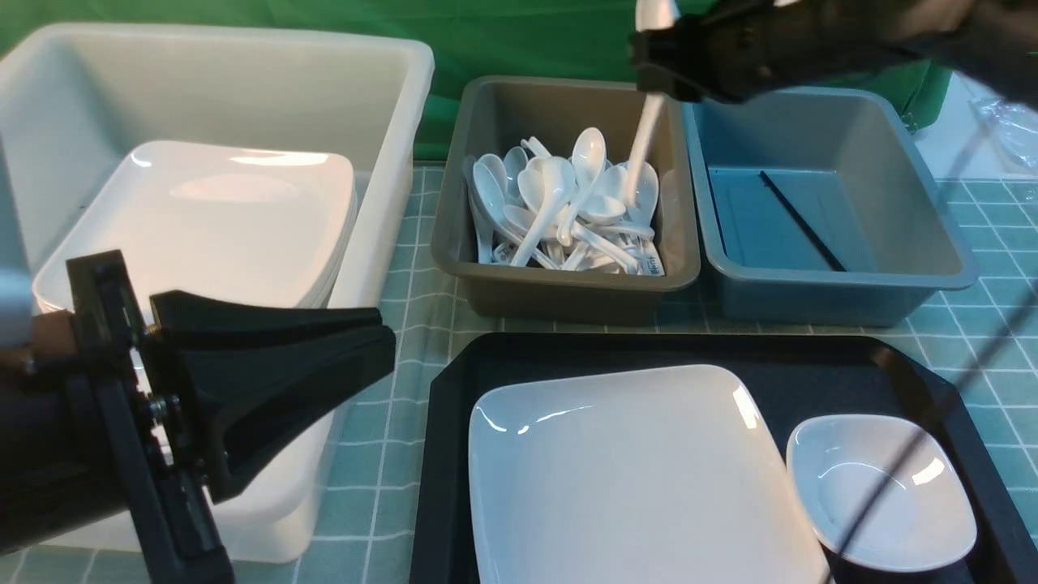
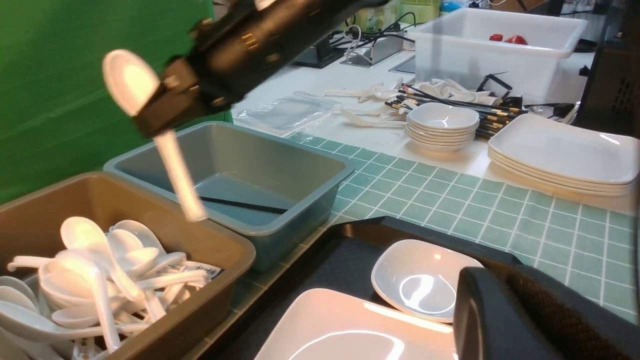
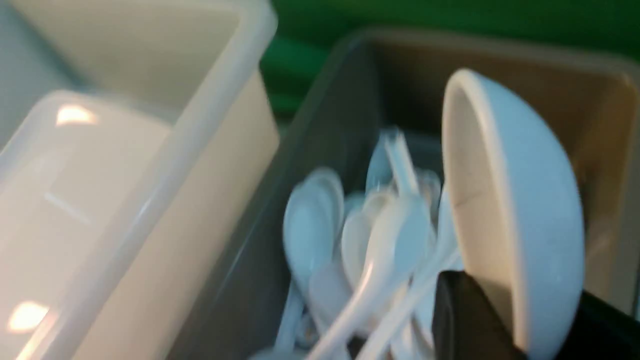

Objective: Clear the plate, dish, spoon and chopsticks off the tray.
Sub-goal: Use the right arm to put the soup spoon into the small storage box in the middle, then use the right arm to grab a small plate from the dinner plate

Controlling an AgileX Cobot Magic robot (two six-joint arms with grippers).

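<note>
Plate [image 1: 624, 470] and dish [image 1: 880, 491] sit on tray [image 1: 811, 357] (spoon [image 1: 643, 142] aloft).

The plate [image 1: 624, 470], dish [image 1: 851, 470] and spoon [image 1: 643, 138] look glossy white and smooth, the black tray [image 1: 819, 381] matt plastic.

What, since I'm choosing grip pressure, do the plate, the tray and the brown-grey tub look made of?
The plate: glossy white, ceramic or melamine, can't tell which; sharp mirror-like highlights.
The tray: black plastic, apparently, matte; fine-textured floor, dull sheen on its rim.
The brown-grey tub: moulded plastic, likely, satin; thin walls, rolled rim.
</note>
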